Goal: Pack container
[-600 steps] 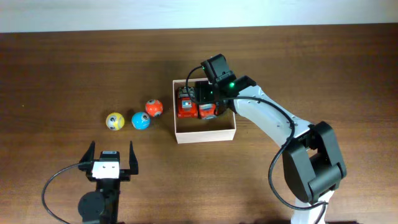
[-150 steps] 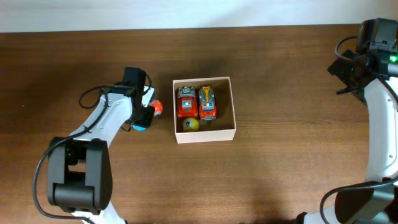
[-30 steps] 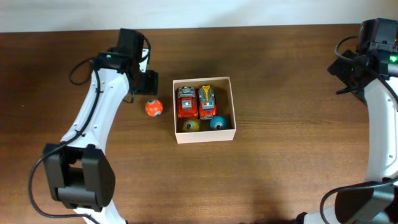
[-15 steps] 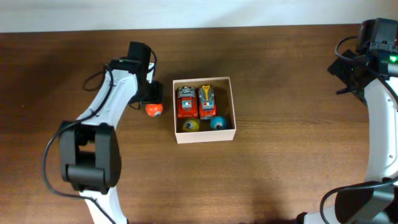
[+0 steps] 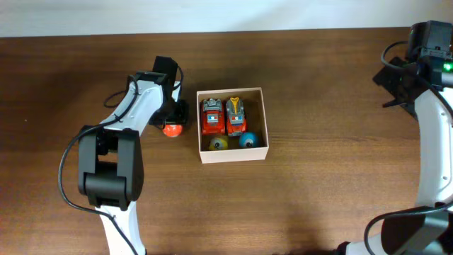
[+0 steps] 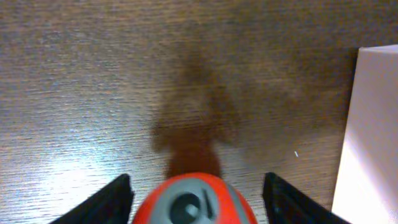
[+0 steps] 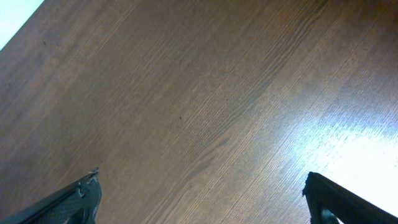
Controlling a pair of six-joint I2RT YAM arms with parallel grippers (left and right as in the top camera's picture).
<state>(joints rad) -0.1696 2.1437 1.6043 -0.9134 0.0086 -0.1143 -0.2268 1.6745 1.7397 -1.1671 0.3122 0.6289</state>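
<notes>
The container (image 5: 259,151), a small white box with a tan inside, stands mid-table and holds two red toy trucks (image 5: 224,116), a yellow ball (image 5: 216,142) and a blue ball (image 5: 246,140). An orange-red ball (image 5: 171,129) lies on the table just left of it. My left gripper (image 5: 174,116) is open right over this ball; in the left wrist view the ball (image 6: 194,200) sits between the spread fingers (image 6: 196,196), with the box wall (image 6: 368,130) at the right. My right gripper (image 5: 396,79) is open and empty at the far right, over bare wood (image 7: 199,118).
The brown wooden table (image 5: 318,198) ends at a pale back edge (image 5: 226,14) at the top. The left arm reaches from the lower left, the right arm stands along the right edge.
My left gripper has moved right and toward the back, down onto the orange-red ball. Earlier the yellow and blue balls went into the box. The right arm has moved from over the box to the far right.
</notes>
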